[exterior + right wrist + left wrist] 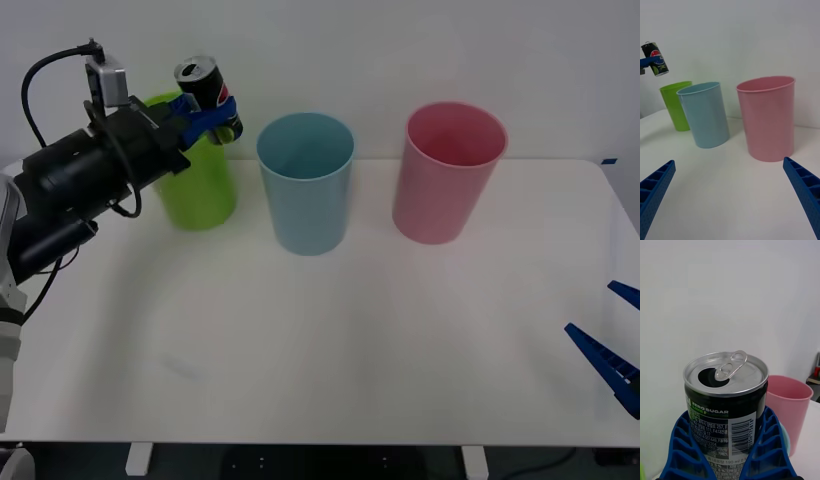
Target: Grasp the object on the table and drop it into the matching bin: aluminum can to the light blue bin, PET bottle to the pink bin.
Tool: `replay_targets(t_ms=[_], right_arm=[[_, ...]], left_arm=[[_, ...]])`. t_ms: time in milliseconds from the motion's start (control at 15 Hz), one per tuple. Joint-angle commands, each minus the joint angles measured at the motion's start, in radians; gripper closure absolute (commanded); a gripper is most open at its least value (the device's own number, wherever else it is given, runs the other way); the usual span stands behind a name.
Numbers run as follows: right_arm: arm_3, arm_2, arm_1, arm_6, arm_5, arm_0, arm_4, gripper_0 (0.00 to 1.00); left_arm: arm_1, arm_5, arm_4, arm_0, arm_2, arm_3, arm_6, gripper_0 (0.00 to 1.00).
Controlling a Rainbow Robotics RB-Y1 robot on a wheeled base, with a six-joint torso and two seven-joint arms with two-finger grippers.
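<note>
White surface [330, 340] below, the left gripper [205, 117] clamps the aluminum can [207, 92] tilted above the lime green bin [200, 190], the light blue bin [305, 182] just rightward, while the right gripper [612, 345] idles open

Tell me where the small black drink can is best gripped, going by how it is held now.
Grip the small black aluminium drink can around its cylindrical wall, from the side, below the silver rim. The left hand does so: its blue ribbed fingers close on opposite sides of the nearly upright body, leaving the opened top clear. The right hand waits open.
</note>
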Motion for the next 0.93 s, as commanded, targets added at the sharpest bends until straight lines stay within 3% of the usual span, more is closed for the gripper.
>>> replay_targets(t_ms=[67,467,933], right_arm=[[0.0,0.0,0.0,0.0,0.0,0.0,0.0,0.0],[0.0,0.0,0.0,0.0,0.0,0.0,0.0,0.0],[0.0,0.0,0.0,0.0,0.0,0.0,0.0,0.0]], left_arm=[[-0.035,0.013,-0.105,-0.05,-0.016,0.007,0.067,1.0],[-0.134,0.022,-0.283,-0.132,-0.016,0.062,0.091,1.0],[-0.18,0.037,-0.387,-0.246,-0.016,0.191,0.093,1.0]])
